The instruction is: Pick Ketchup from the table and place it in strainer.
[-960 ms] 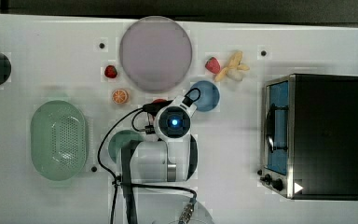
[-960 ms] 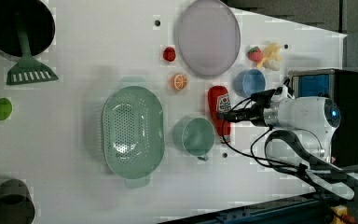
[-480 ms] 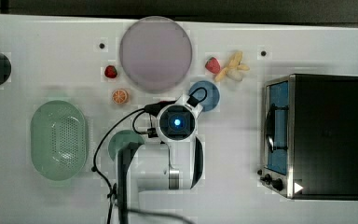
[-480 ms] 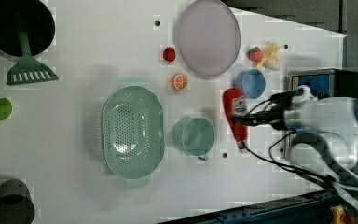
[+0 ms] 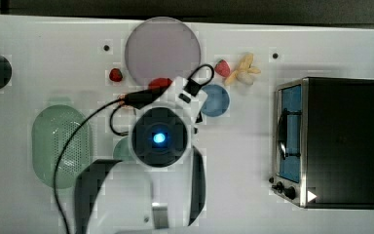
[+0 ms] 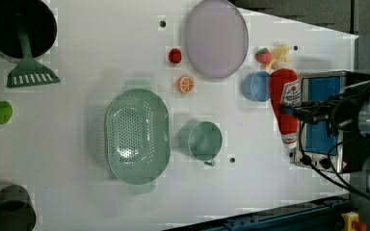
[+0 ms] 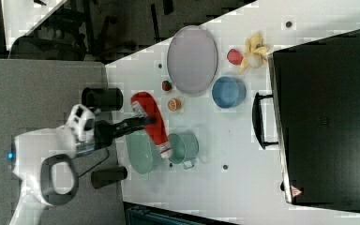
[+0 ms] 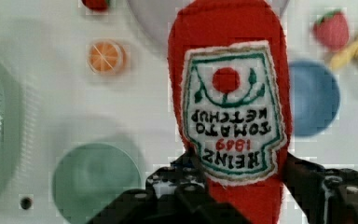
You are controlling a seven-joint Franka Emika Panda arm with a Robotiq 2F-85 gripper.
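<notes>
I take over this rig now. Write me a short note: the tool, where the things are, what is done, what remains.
Tool: shut on the Ketchup, holding it around its middle, lifted off the table.
Strainer: empty, on the table, on the left view's left of the green cup.
Done: the pick.
Left: carry the Ketchup over the green cup to the strainer, lower it in, release.
</notes>
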